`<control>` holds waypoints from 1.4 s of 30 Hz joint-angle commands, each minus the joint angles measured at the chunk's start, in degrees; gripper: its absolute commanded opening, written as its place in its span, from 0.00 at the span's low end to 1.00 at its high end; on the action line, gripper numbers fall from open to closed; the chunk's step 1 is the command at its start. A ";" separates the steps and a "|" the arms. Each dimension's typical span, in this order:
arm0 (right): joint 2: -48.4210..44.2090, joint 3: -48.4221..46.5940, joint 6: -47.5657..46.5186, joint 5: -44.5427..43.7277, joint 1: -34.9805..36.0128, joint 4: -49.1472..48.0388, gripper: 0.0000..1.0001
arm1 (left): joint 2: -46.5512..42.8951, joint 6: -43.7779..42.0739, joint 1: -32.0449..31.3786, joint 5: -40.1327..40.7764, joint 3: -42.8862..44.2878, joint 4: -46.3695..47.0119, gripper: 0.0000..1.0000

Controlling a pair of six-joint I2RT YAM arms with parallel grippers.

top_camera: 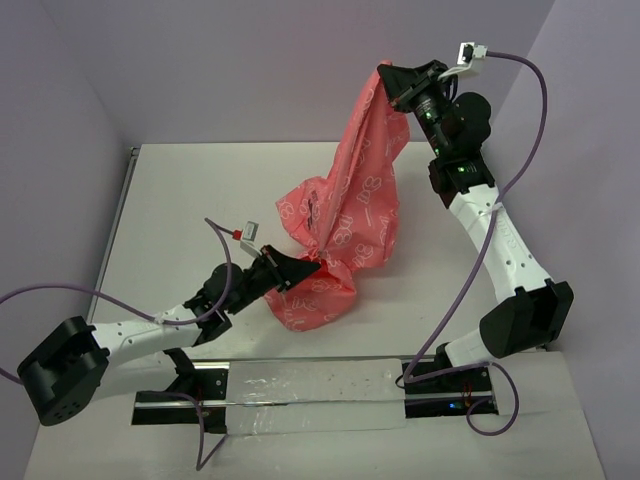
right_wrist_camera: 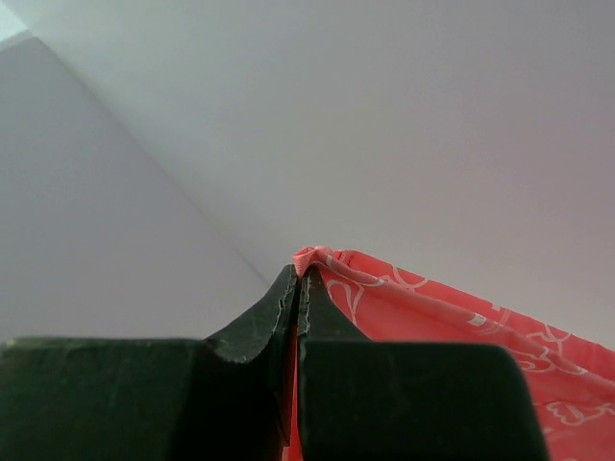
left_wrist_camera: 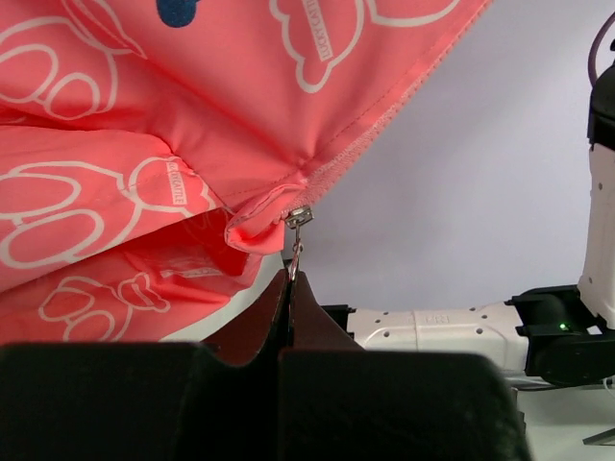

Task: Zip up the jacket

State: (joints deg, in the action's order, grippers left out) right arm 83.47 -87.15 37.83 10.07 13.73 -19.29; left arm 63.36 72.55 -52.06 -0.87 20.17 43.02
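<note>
Left gripper point(left_wrist_camera: 291, 279) clamped on zipper pull point(left_wrist_camera: 296, 248); right gripper point(right_wrist_camera: 300, 277) pinches jacket point(top_camera: 350, 200) upper edge overhead. Zipper line point(left_wrist_camera: 375, 120) runs from pull up toward right gripper.

- The jacket point(top_camera: 345, 215) stretches from the left gripper point(top_camera: 314, 266) up to the right gripper point(top_camera: 386, 80), barring the table's middle.
- Bare table point(top_camera: 180, 200) lies open far left.
- The right arm point(top_camera: 490, 230) fences the right side.

- White table point(top_camera: 180, 200), plain and matte, spreading beneath the low left claw point(top_camera: 308, 266).
- Pale lavender walls point(top_camera: 250, 70), behind the raised right claw point(top_camera: 385, 78) and to both sides.
- Shiny clear sheet point(top_camera: 310, 395), on the table's near edge, well apart from both claws.
</note>
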 commanded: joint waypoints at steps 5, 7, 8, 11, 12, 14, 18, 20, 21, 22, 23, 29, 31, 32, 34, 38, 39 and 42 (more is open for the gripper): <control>-3.61 -7.27 -1.71 -4.83 -3.33 -5.27 0.00 | 2.50 -0.43 -1.49 -3.52 -4.55 -4.03 0.00; -3.40 -7.63 -1.71 -4.45 -3.45 -5.02 0.00 | 2.82 0.21 -1.64 -3.52 -5.61 -3.30 0.00; -3.38 -7.64 -1.65 -4.18 -3.45 -4.95 0.00 | 2.71 0.31 -1.66 -3.41 -5.84 -3.42 0.00; -2.83 -7.62 -1.06 -2.41 -3.45 -4.48 0.00 | 1.73 -0.80 -1.63 -1.82 -4.32 -5.45 0.00; -2.53 -7.80 -0.82 -1.68 -3.45 -3.51 0.00 | 0.28 -2.37 -1.57 -0.37 -2.26 -8.24 0.00; -2.09 -7.43 -0.35 -0.85 -3.45 -0.85 0.00 | -1.49 -7.05 -1.21 3.14 4.72 -18.16 0.00; -1.64 -6.24 -1.06 -0.92 -3.36 10.65 0.20 | -2.02 -16.44 0.31 13.48 21.30 -35.58 0.12; -1.60 -5.57 -2.53 -2.28 -3.36 17.03 0.43 | -2.38 -19.61 0.98 16.56 26.29 -41.02 0.48; -1.56 -5.58 -3.18 -3.54 -3.36 21.25 0.48 | -2.64 -21.19 1.37 18.07 28.74 -42.41 0.70; -1.55 -5.66 -4.22 -4.63 -3.36 23.88 0.52 | -2.90 -21.38 1.74 18.17 29.01 -43.01 0.82; -1.48 -5.74 -5.94 -6.00 -3.36 26.65 0.56 | -3.07 -23.26 2.25 18.98 31.72 -45.17 0.89; -3.29 -3.59 -9.91 -20.59 -3.45 42.28 1.00 | -4.23 -28.13 6.67 20.85 40.87 -54.84 0.99; -4.20 -1.24 -9.34 -26.91 -3.44 46.84 1.00 | -4.57 -29.15 8.47 21.37 43.04 -57.65 0.99; -4.45 -0.48 -8.90 -28.69 -3.36 49.84 1.00 | -4.82 -29.50 8.73 21.70 43.66 -58.79 0.99; -5.29 2.10 -7.51 -31.76 -3.36 51.90 1.00 | -5.47 -30.19 9.19 22.98 44.87 -61.69 0.99; -8.45 13.10 -8.61 -34.79 -3.36 52.07 1.00 | -8.18 -30.58 10.08 26.25 44.01 -64.80 0.99; -8.97 15.12 -8.82 -35.55 -3.36 52.07 1.00 | -8.94 -30.74 10.20 27.22 43.04 -65.44 0.99; -10.60 20.18 -9.25 -37.10 -3.45 51.61 1.00 | -11.58 -31.29 10.65 30.58 39.23 -67.03 0.99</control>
State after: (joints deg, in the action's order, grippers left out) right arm 75.95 -72.71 29.80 -21.03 10.60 30.59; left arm 55.69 43.65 -42.21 23.93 62.07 -19.44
